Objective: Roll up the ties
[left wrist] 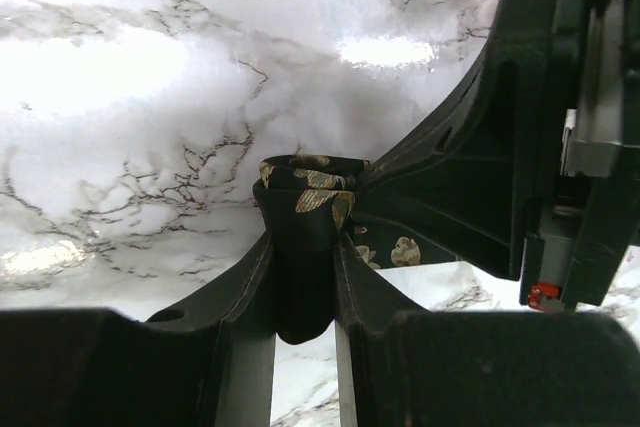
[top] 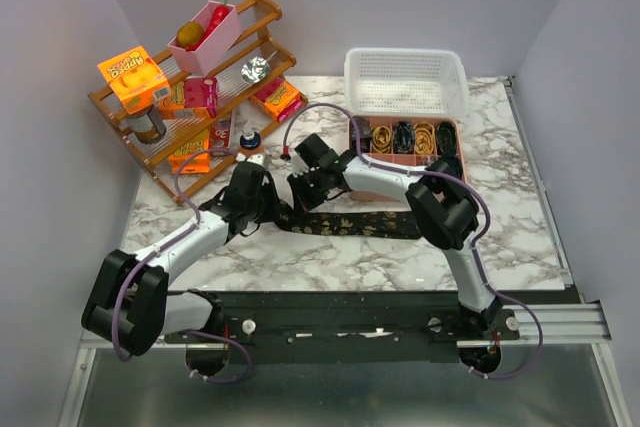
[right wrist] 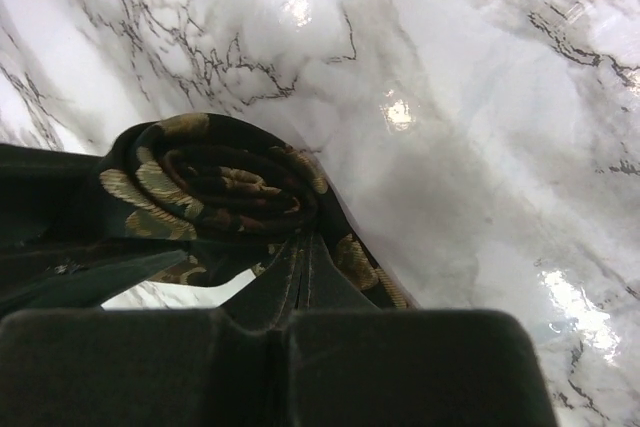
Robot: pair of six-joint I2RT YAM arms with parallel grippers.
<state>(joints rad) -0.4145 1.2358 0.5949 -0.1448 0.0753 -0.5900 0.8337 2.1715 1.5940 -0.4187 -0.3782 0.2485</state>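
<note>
A black tie with a gold-brown pattern (top: 370, 224) lies flat across the middle of the marble table, and its left end is rolled into a small coil. My left gripper (top: 268, 209) is shut on this coil; in the left wrist view the coil (left wrist: 305, 192) stands upright between its fingers (left wrist: 303, 242). My right gripper (top: 303, 190) is just right of it, jaws pressed together on the tie's fabric at the coil's edge (right wrist: 303, 247). The coil's spiral end (right wrist: 210, 182) shows beyond its tips.
A pink divided tray (top: 352, 147) holding several rolled ties sits behind the right arm. A white mesh basket (top: 405, 82) stands beyond it. A wooden rack (top: 190, 97) with boxes and a can stands at the back left, with a small bottle (top: 250, 139) beside it.
</note>
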